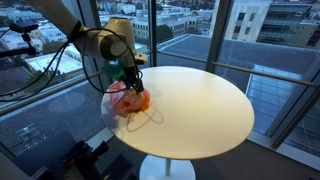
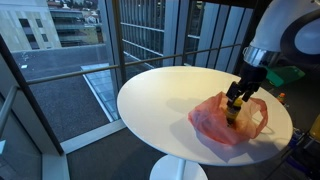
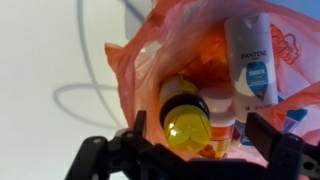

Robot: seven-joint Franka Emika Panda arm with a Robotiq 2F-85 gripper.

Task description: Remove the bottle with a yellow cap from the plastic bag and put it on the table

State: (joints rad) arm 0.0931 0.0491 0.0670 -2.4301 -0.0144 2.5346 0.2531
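Note:
A thin orange-red plastic bag (image 3: 140, 60) lies open on the round white table (image 1: 200, 100). It shows in both exterior views (image 1: 130, 101) (image 2: 215, 120). In the wrist view a dark bottle with a yellow cap (image 3: 186, 122) lies in the bag's mouth, cap towards the camera. My gripper (image 3: 195, 138) is open, its two black fingers on either side of the bottle's cap, not touching it. In both exterior views the gripper (image 1: 127, 80) (image 2: 235, 100) reaches down into the bag.
Inside the bag, a white Pantene bottle (image 3: 252, 60) lies beside the yellow-capped one, and an orange-labelled white container (image 3: 222, 125) sits between them. The bag lies close to the table's edge (image 1: 108, 112). Glass walls and railings surround the table.

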